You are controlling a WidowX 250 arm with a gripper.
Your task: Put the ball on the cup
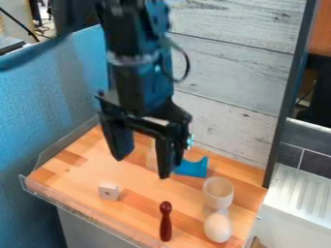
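Hangs downward, black two-finger pincer [142, 167] spread apart, up and left of the pale round wooden cup [218, 194].

A wooden surface [77, 177] with strips of lighter and darker brown is carrying several things. A small pale block [109, 192] is sitting toward the left front, and a dark red pin [166, 222] is standing upright near the front edge. The pale cup [218, 193] is standing open upward on the right, with the pale ball [218, 228] resting just in front. A blue piece [192, 168] is lying behind the cup, toward the left.
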